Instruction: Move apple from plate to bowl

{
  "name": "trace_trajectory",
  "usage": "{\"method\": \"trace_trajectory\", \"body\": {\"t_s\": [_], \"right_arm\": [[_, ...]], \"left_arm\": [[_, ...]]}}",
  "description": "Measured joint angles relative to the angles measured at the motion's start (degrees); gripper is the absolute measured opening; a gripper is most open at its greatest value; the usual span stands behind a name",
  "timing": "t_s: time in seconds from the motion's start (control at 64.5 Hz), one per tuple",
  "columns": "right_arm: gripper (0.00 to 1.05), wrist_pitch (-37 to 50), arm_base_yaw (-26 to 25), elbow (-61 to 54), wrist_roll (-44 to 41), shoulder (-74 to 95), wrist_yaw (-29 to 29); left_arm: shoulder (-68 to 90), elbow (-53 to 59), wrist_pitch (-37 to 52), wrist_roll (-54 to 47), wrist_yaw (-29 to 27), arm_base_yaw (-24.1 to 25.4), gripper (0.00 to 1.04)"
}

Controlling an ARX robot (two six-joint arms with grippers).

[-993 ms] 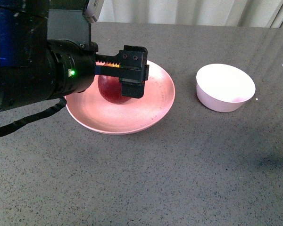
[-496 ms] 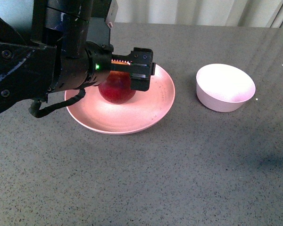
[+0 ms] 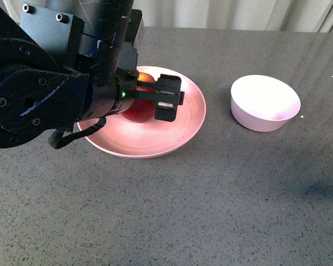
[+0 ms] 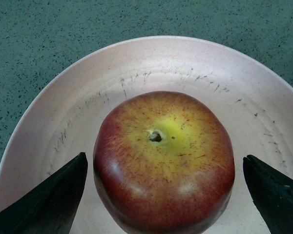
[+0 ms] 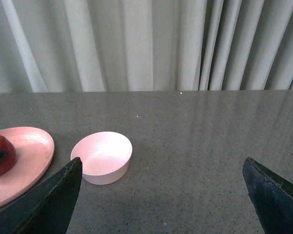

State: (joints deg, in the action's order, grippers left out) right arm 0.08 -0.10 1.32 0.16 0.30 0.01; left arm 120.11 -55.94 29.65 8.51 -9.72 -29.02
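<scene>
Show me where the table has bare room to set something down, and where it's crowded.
Bare table: the strip between the plate and the bowl, the wide stretch in front of both, and the ground behind the bowl toward the curtain. Crowded: the plate, where the open left gripper straddles the apple.

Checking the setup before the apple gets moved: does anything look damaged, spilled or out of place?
Nothing stands out. The apple sits stem up on the plate, which shows only faint scuffs near its rim. The bowl stands upright and empty.
</scene>
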Motion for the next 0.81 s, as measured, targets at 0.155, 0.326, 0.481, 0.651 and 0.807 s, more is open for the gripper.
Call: {"method": "trace_trajectory", "body": {"t_s": [0.155,0.326,0.481,0.651,0.807], "right_arm": [[0.96,0.0,0.0,0.0,0.0,0.0,0.0],[0.96,0.0,0.0,0.0,0.0,0.0,0.0],[0.96,0.0,0.0,0.0,0.0,0.02,0.0],[0.96,0.0,0.0,0.0,-0.02,0.0,0.0],[0.96,0.0,0.0,0.0,0.0,0.0,0.0]], "left_arm": [[-0.07,-0.2,-0.26,-0.07,-0.37,-0.48,0.72],[-1.53,-0.2,-0.44,-0.24,0.24,-2.01,0.7],[-4.68,-1.05,-0.92,-0.5,0.98,-5.2,0.7],[-5.05,-6.23,-2.86,0.22,2.58,-9.75,0.7],[-2.78,-11.87,-4.28,1.55,3.17,-11.85,0.7]]}}
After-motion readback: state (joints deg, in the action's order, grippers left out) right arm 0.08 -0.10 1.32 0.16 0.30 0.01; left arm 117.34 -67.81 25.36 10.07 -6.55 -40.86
